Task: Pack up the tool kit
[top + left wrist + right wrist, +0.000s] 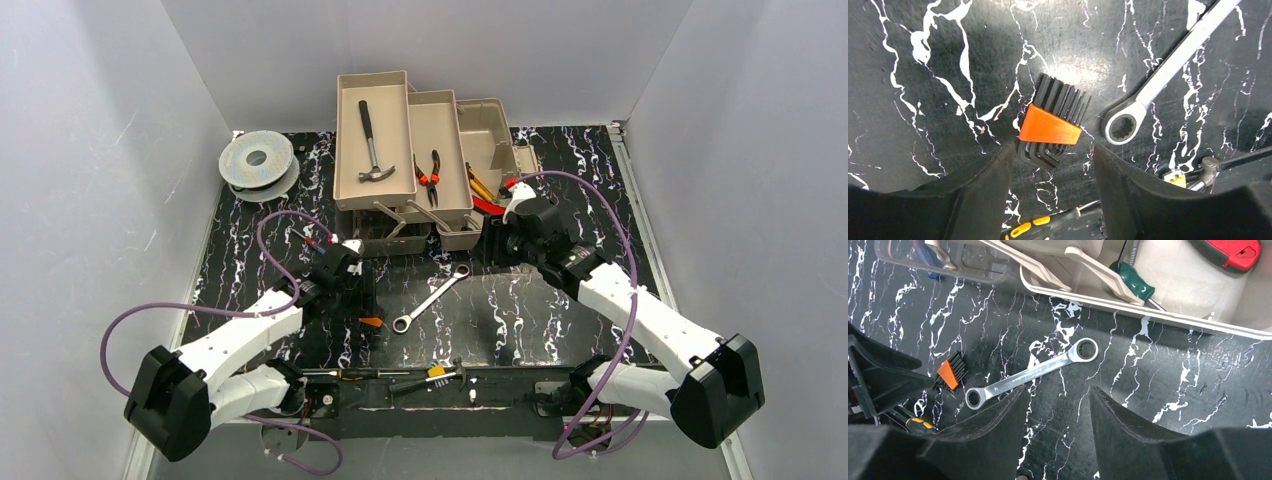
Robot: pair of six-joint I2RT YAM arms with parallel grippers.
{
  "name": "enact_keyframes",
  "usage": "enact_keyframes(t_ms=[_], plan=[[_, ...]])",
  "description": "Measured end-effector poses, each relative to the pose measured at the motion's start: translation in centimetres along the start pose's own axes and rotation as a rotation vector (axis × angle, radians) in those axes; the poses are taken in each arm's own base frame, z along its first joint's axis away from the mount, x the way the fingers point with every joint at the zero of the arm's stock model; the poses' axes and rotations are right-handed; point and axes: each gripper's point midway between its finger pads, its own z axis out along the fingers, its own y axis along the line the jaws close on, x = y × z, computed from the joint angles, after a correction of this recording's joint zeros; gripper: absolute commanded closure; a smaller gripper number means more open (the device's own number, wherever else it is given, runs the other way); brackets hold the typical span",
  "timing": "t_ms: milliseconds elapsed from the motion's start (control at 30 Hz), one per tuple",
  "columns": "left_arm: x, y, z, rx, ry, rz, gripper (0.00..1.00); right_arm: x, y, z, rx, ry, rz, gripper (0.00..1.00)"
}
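Note:
The tan toolbox (490, 125) stands open at the back with its trays folded out. A hammer (372, 150) lies in the left tray and pliers (430, 178) in the middle tray. A silver wrench (430, 298) lies on the table and shows in both wrist views (1158, 75) (1033, 372). A black hex key set in an orange holder (1050, 125) lies to the wrench's left. My left gripper (1053, 155) is open, just above the hex keys' bent ends. My right gripper (1058, 395) is open and empty, above the table near the wrench and in front of the toolbox wall (1173, 317).
A round grey spool (258, 160) sits at the back left. Screwdrivers (380, 375) lie along the near edge; one yellow-black handle (1038, 229) shows below my left fingers. A green screwdriver (1133, 280) and a red tool (1233, 252) lie inside the box. White walls enclose the table.

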Motion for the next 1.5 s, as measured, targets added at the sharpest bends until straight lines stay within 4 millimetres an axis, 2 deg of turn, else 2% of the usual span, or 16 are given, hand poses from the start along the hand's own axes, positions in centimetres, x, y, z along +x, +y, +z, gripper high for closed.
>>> enact_keyframes(t_ms=[300,833,867,900,967,1033,1100,1333,1500], plan=[[1.6,-0.4,0.7,-0.003,0.079,0.009,0.63,-0.1,0.0,0.3,-0.001,-0.002,0.0,0.44],[4.1,1.1,1.0,-0.125,0.157,0.013,0.63,-0.2,0.1,0.6,-0.004,-0.004,0.0,0.44],[4.1,1.2,1.1,-0.133,0.159,0.013,0.6,-0.2,0.1,0.6,-0.004,-0.005,0.0,0.44],[4.2,1.3,1.1,-0.14,0.161,0.013,0.52,-0.2,0.1,0.6,-0.004,-0.005,0.0,0.44],[4.2,1.5,1.2,-0.155,0.163,0.017,0.23,-0.2,0.1,0.6,-0.004,-0.006,0.0,0.44],[4.3,1.7,1.2,-0.167,0.164,0.024,0.05,-0.2,0.1,0.6,-0.004,-0.006,0.0,0.44],[4.1,1.6,1.1,-0.164,0.164,0.034,0.02,-0.2,0.1,0.6,-0.004,-0.006,0.0,0.44],[2.6,0.7,0.5,-0.115,0.119,0.098,0.02,-0.2,0.1,0.6,-0.005,-0.005,0.0,0.44],[1.9,0.0,1.3,-0.104,0.13,0.165,0.02,0.1,0.4,0.7,-0.02,0.008,0.0,0.44]])
